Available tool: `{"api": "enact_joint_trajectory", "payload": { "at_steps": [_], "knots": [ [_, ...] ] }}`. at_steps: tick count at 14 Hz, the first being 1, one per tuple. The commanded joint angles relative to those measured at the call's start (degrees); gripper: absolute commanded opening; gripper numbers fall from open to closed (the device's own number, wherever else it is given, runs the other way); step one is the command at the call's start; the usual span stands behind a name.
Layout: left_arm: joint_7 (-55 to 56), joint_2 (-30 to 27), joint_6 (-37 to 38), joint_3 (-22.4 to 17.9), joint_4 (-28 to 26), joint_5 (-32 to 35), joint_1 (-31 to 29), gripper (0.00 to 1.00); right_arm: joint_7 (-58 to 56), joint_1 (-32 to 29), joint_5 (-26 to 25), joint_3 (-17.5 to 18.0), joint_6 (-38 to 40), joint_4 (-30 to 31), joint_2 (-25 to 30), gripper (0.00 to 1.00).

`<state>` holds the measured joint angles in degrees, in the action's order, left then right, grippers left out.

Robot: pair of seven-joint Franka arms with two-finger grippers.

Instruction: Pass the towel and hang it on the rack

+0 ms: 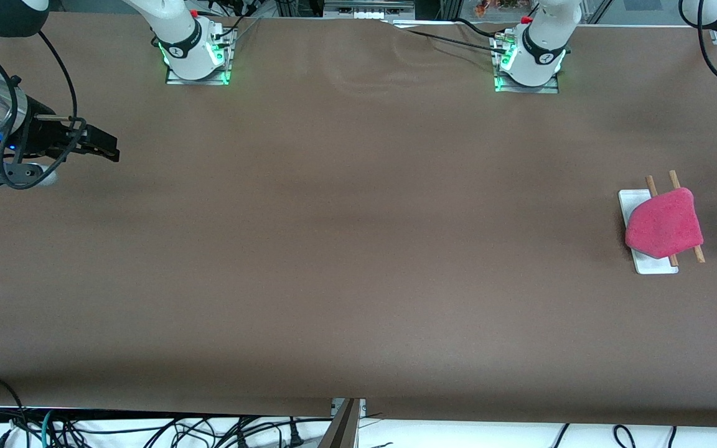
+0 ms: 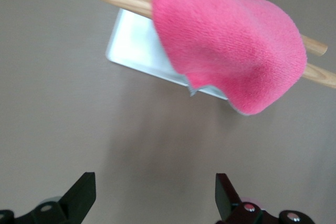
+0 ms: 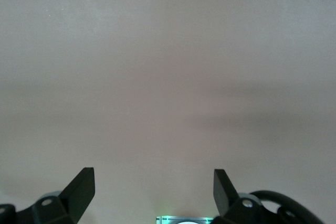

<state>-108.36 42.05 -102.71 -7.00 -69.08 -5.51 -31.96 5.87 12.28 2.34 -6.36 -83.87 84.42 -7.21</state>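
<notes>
The right gripper (image 1: 106, 149) is waiting over the bare brown table (image 1: 333, 249) at the right arm's end, fingers wide and holding nothing. The fuzzy pink towel (image 1: 666, 224) is lying crooked over the white rack with two wooden rods (image 1: 631, 205) at the left arm's end. It could slide off, I think. The left gripper (image 2: 155, 195) is hanging just beside it, fingers wide. Nothing is blocking the way.
</notes>
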Motion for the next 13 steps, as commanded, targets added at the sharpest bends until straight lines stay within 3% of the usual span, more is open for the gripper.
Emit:
{"api": "enact_joint_trajectory", "payload": {
  "at_steps": [1,4,7,13],
  "knots": [
    [2.61,-6.26,3.20,0.85,0.79,1.02,0.76,1.00,0.01,0.11,-1.02,0.12,-0.16,-0.74,-0.18,1.00],
    [10.60,-11.01,9.96,0.94,0.88,1.29,5.31,1.00,0.01,0.20,-0.93,0.12,-0.33,-0.74,-0.18,1.00],
    [22.01,-12.34,16.29,1.03,0.88,1.20,12.43,1.00,0.01,0.20,-0.85,0.12,-0.77,-0.74,-0.18,1.00],
    [44.78,-14.62,17.98,4.71,0.44,0.50,23.51,1.00,0.01,0.20,-0.76,0.04,-0.86,-0.74,-0.18,1.00]
  ]
}}
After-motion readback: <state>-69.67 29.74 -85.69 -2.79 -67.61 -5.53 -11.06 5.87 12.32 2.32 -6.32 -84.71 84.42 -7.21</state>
